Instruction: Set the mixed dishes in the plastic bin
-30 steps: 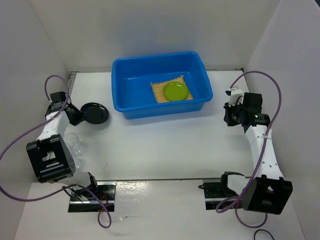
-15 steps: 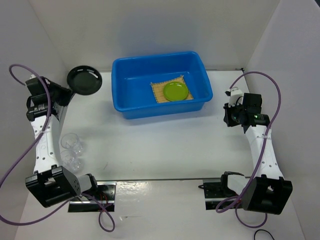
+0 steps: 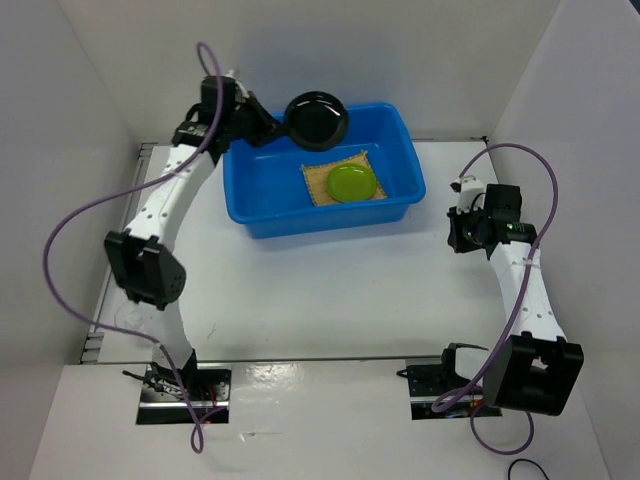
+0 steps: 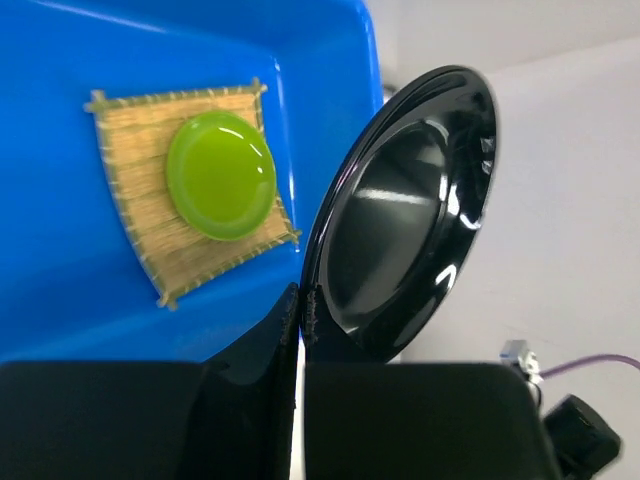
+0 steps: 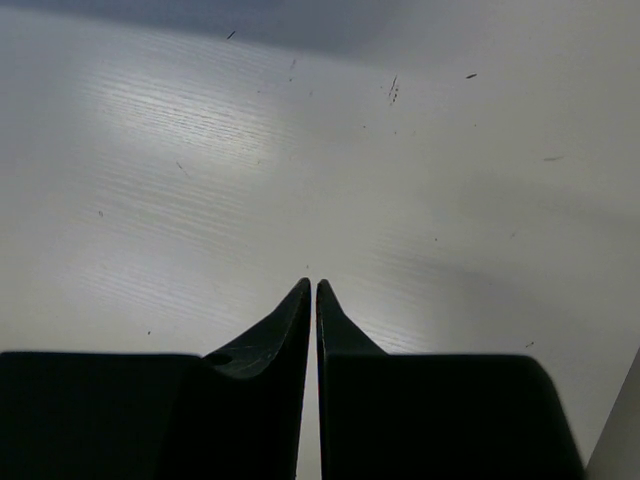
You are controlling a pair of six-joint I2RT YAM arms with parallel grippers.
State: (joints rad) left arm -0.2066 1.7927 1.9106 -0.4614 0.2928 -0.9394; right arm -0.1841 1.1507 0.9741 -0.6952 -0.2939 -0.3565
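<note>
The blue plastic bin [image 3: 250, 190] stands at the back middle of the table. In it lies the tan bamboo mat [image 3: 316, 183] with the lime-green plate [image 3: 352, 183] on top; both also show in the left wrist view, mat [image 4: 140, 230] and plate [image 4: 220, 174]. My left gripper [image 3: 268, 130] is shut on the rim of the black plate [image 3: 316, 120] and holds it tilted above the bin's back edge; the left wrist view shows the plate [image 4: 400, 220] on edge. My right gripper [image 3: 455, 232] is shut and empty, right of the bin. The glass cups are hidden.
White walls enclose the table on three sides. The bin's rim [image 4: 330, 60] lies just under the held plate. The right wrist view shows only bare white table [image 5: 300, 150].
My left arm has swung from the far left up and over to the bin's back edge, carrying the black plate. The right arm has stayed in place.
</note>
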